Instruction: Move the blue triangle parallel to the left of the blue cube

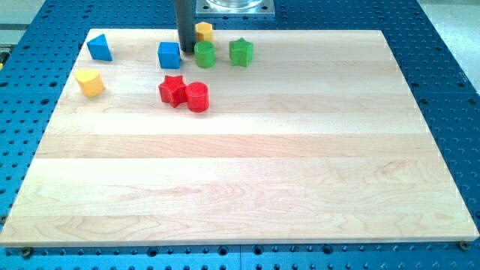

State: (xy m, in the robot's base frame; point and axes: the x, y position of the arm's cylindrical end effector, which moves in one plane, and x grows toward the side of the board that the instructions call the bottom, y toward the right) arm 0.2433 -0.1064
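My tip seemingly touching blue cube; blue triangle near board's left edge

A lab bench: wooden board on blue perforated metal table.

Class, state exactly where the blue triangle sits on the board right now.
The blue triangle lies near the board's top-left corner in the camera view, above the yellow block and left of the blue cube, apart from both.
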